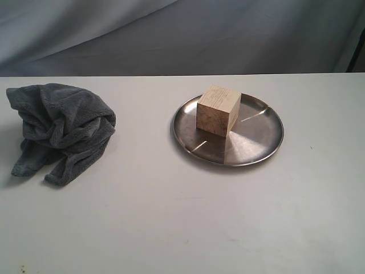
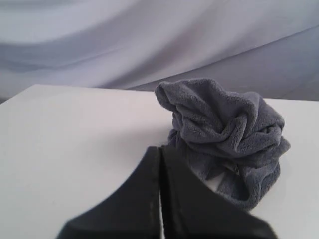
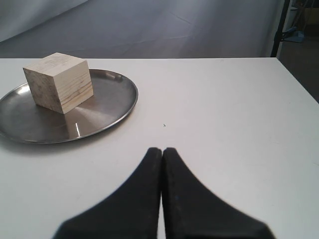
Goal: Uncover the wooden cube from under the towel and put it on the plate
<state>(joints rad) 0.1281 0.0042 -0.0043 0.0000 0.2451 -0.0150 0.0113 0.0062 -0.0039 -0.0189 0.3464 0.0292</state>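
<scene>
Left gripper: black fingers pressed together tip to tip, nothing pinched, held over the white table. The towel lies ahead of the tips, bunched into a crumpled grey heap with deep folds. It is not in the grip, and the exterior view shows no gripper near it. Right gripper: fingers likewise closed flat against each other, empty, pointing across bare tabletop. The wooden cube sits ahead of this gripper and off to one side, apart from it, fully uncovered, grain lines showing on its faces. It rests flat on the plate, set off-centre, with a vertical edge turned toward the exterior camera. The shiny steel around it shows bright radial streaks. In the exterior view the plate lies right of centre and the towel heap near the left edge, the two well apart with open table between. Neither arm shows in that view. A grey draped backdrop hangs behind the table's far edge.
</scene>
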